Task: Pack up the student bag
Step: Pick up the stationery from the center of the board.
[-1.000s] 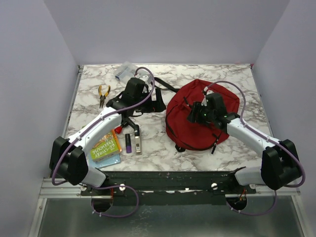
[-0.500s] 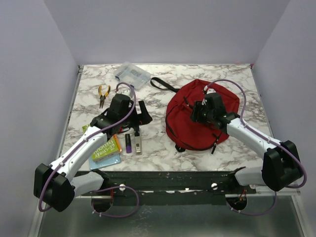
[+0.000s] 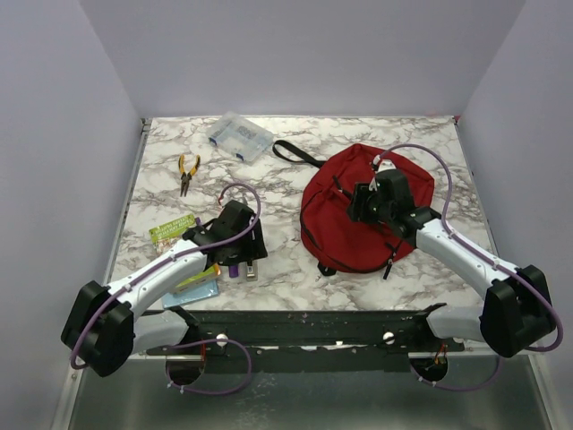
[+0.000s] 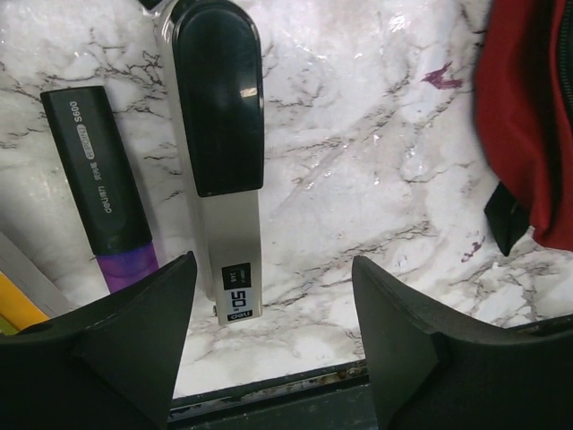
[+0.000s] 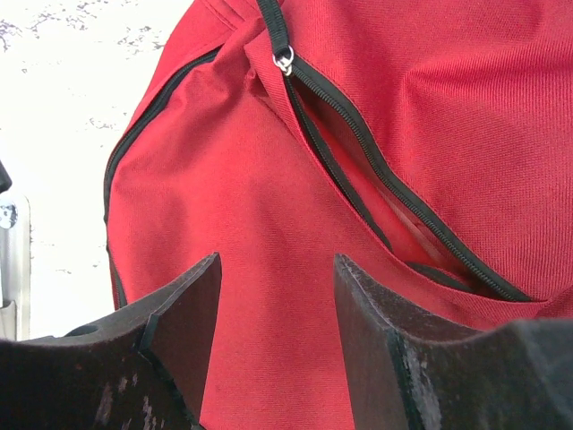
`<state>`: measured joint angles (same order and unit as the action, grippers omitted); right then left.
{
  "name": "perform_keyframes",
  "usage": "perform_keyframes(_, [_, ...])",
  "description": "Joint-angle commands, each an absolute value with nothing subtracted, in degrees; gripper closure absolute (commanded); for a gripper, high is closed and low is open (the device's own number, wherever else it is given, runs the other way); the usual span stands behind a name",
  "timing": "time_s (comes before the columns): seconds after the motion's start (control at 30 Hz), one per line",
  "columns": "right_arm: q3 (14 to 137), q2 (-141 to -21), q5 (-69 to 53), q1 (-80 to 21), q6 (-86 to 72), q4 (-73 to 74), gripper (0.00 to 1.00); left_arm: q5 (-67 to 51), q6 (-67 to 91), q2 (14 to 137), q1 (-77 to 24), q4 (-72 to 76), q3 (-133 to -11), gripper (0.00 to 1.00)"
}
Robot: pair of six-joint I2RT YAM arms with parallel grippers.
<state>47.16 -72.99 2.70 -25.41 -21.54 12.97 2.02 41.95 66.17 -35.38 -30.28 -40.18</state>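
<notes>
On the marble table (image 3: 288,264), a clear plastic box (image 3: 239,137) sits at the back, yellow-handled pliers (image 3: 187,172) nearer; a black-and-silver stapler (image 4: 219,152) lies beside a purple highlighter (image 4: 103,193).

Red student bag (image 5: 224,197), zip (image 5: 285,61) part-open, hand (image 5: 277,269) spread

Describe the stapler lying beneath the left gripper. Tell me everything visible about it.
The stapler is long and narrow, with a glossy black plastic top over a silver metal body whose bare end carries a small black label reading 50. It lies flat and closed on the marble table, alongside a black highlighter with a purple tip, a narrow gap between them. Its labelled end sits between the open fingers of the left gripper; neither visibly touches it.
</notes>
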Motion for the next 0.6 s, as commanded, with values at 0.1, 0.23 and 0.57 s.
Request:
perform_keyframes(0.1, [46.2,-71.8,2.5,-25.4,-20.5,12.2,0.44,5.1,42.2,70.1,-36.3,-31.0,-39.9,0.33])
perform_keyframes(0.23, [46.2,-71.1,1.3,-25.5,-20.7,12.4,0.44,4.8,42.7,69.9,-36.8,-30.9,-38.4,0.29])
perform_keyframes(0.57, [47.1,-71.5,1.2,-25.5,-21.1,12.9,0.44,3.5,43.2,73.4,-37.2,-27.6,-35.9,0.53])
